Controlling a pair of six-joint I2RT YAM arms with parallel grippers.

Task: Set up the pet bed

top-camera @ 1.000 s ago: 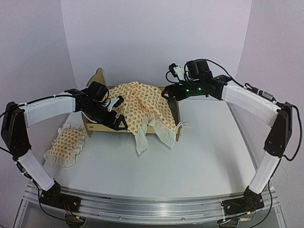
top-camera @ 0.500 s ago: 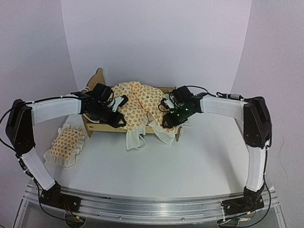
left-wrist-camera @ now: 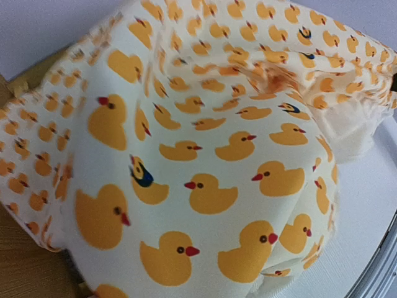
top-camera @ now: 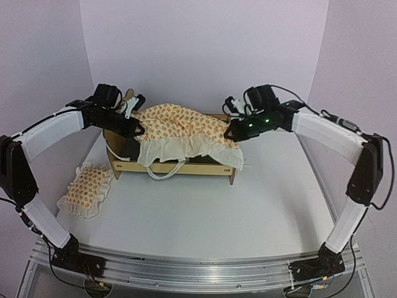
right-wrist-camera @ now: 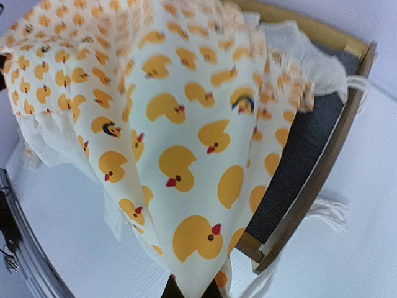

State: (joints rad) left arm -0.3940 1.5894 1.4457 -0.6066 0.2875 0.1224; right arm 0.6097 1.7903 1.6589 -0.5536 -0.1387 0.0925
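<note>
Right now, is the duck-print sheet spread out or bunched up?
Spread out: the sheet hangs stretched between the left gripper and right gripper over the bed frame, ruffled edge drooping.

One bed, one cover, one pillow and two robot arms share a single white table [top-camera: 260, 205].
A lone light-wood pet bed frame [top-camera: 186, 168] is joined by one duck-print ruffled cover [top-camera: 180, 127] and one matching ruffled pillow [top-camera: 87, 188]. Two white-and-black arms, the left arm [top-camera: 53, 131] and the right arm [top-camera: 322, 131], complete the count.
</note>
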